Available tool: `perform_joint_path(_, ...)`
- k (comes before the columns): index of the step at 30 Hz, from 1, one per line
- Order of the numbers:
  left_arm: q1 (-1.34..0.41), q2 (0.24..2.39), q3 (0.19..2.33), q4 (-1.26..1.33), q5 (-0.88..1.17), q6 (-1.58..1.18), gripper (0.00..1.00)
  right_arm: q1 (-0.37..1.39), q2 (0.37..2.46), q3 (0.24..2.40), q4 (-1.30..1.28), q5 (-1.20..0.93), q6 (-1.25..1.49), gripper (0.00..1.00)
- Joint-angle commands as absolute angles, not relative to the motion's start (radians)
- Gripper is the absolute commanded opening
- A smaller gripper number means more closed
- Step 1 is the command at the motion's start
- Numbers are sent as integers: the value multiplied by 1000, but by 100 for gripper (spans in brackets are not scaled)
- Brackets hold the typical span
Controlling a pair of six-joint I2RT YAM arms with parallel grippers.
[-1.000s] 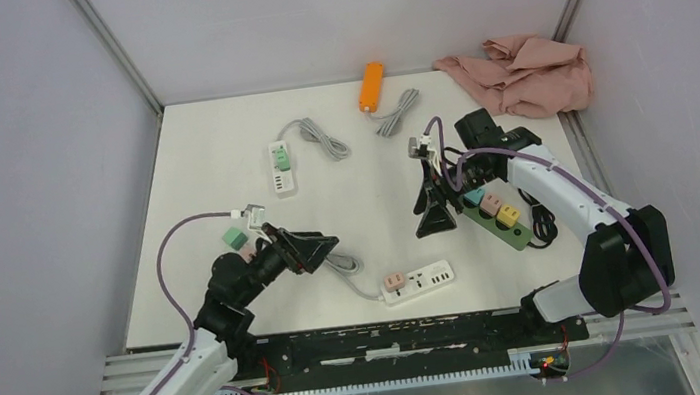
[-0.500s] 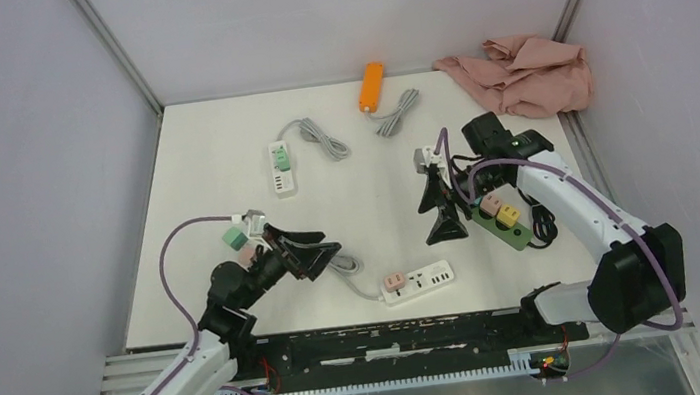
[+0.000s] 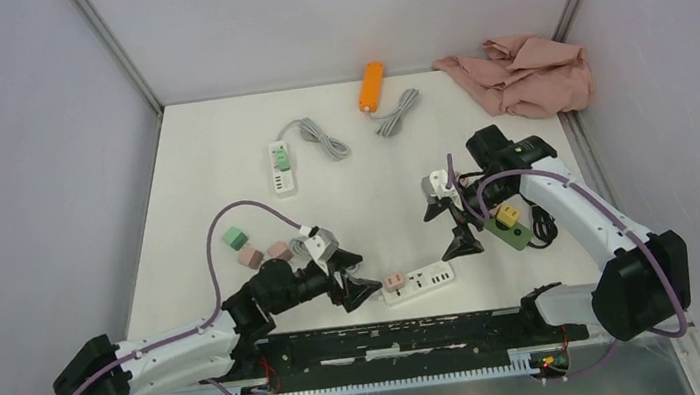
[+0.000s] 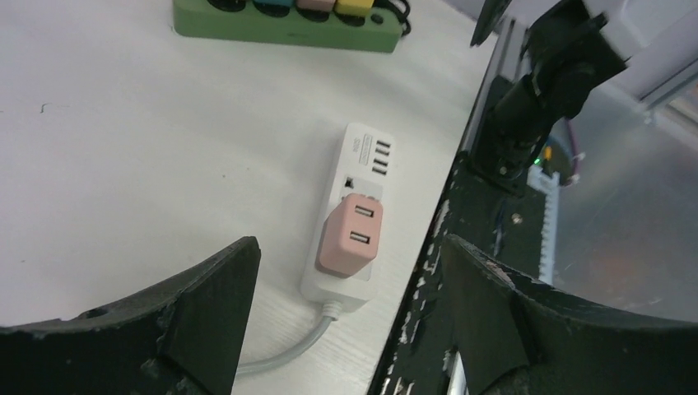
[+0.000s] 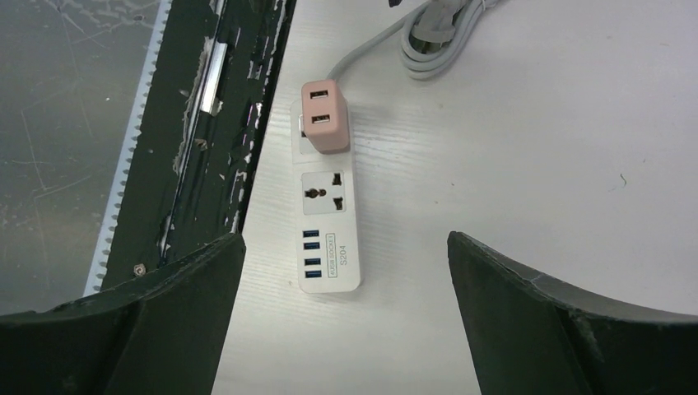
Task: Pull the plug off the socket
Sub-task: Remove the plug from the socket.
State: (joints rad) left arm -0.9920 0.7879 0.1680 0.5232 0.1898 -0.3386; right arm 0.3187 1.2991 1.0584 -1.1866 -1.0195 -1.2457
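Pink plug (image 4: 351, 234) sits in white power strip (image 4: 369, 153).

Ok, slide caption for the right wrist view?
Open right gripper hovers over the white power strip, pink plug seated at one end.

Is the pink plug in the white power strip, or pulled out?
In. The pink plug sits flush on the white power strip, at its cord end.
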Motion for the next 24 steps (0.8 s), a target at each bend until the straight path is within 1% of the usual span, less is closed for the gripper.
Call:
perform_joint_path(1, -1053, 875, 227, 526, 89, -113, 86, 326, 1250, 1033, -1131, -990, -1225, 100)
perform_joint_path(3, -1075, 933, 254, 527, 88, -69, 84, 330, 1251, 1032, -1124, -977, -1220, 100)
perform_joint_path(8, -1139, 1039, 296, 566, 93, -10, 84, 340, 1253, 1022, -1103, -960, -1202, 100)
perform_joint_path(14, -1201, 1131, 318, 606, 8, 28, 84, 353, 1262, 1022, -1104, -958, -1202, 100)
perform_joint_path(20, -1228, 1218, 361, 610, -44, 41, 79, 372, 1263, 1010, -1085, -951, -1189, 100)
perform_joint_path(24, -1238, 1274, 385, 627, -49, 43, 73, 388, 1259, 987, -1052, -933, -1180, 100)
